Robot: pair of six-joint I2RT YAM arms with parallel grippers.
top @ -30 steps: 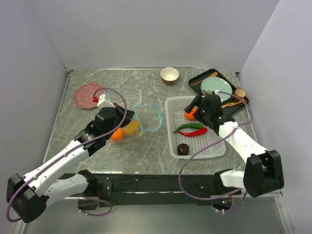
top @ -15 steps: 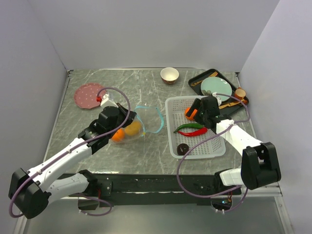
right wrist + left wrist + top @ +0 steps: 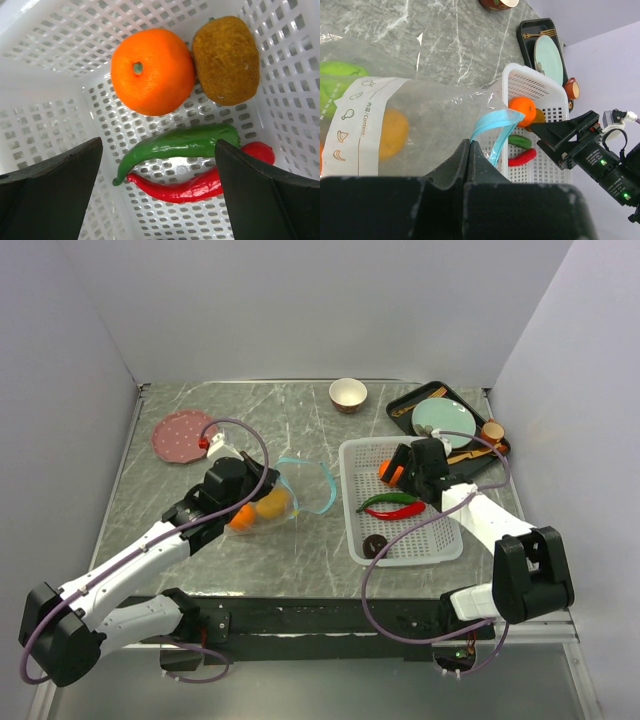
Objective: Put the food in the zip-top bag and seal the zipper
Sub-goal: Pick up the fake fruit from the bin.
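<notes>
L: left gripper (image 3: 469, 145) clamped shut on mouth edge of zip-top bag (image 3: 435, 107), teal zipper (image 3: 496, 125) looping just past tips, yellow-orange fruit (image 3: 392, 132) bagged beyond | R: right gripper (image 3: 159, 145) spread wide over white basket (image 3: 50, 115), green chili (image 3: 180, 142) and red chili (image 3: 197, 186) between jaws, orange (image 3: 152, 70) and kiwi (image 3: 226, 59) just ahead

Right gripper (image 3: 158, 141), jaws spread wide, hung over the white basket (image 3: 45, 115), whose walls closed every side. Orange (image 3: 152, 70) and kiwi (image 3: 226, 59) touched at one end; green chili (image 3: 180, 144) lay against red chili (image 3: 200, 184), spanning the room between the jaws. Bare mesh showed beside them.
</notes>
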